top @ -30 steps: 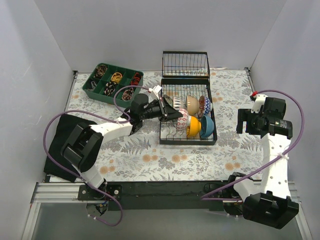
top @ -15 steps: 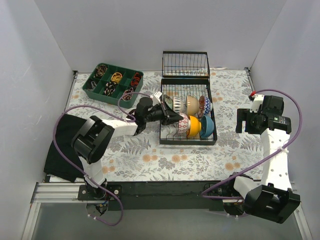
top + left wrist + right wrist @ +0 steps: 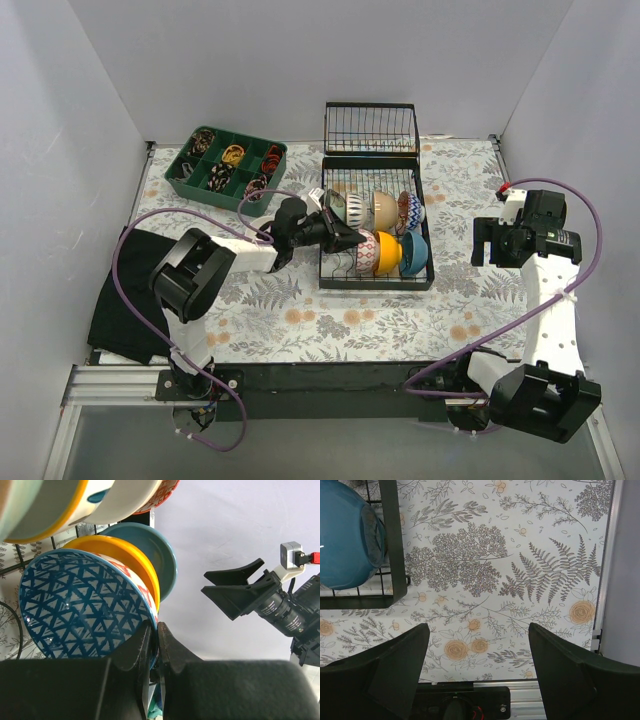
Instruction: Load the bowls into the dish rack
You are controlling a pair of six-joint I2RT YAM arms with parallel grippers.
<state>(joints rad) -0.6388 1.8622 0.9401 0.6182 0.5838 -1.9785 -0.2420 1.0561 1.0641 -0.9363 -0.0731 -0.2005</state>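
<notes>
The black wire dish rack (image 3: 330, 282) stands mid-table with several bowls on edge between its tines. My left gripper (image 3: 345, 238) is shut on the rim of a bowl (image 3: 365, 246) at the left of the rack's front row. That bowl is red-and-white outside and blue-triangle patterned inside (image 3: 80, 605), and the gripper (image 3: 155, 630) pinches its rim. It leans on the orange-yellow bowl (image 3: 131, 555), with the solid blue bowl (image 3: 159, 550) behind. My right gripper (image 3: 477, 630) is open and empty over the tablecloth, right of the rack (image 3: 395, 545) and the blue bowl (image 3: 347, 535).
A green compartment tray (image 3: 225, 165) with small items sits at the back left. A black cloth (image 3: 125, 290) lies at the left edge. The rack's wire basket section (image 3: 370, 128) is at the back. White walls close in on both sides.
My left gripper has shifted slightly forward and down with the patterned bowl, setting it against the orange-yellow bowl. The left elbow swung right. The right arm barely moved.
</notes>
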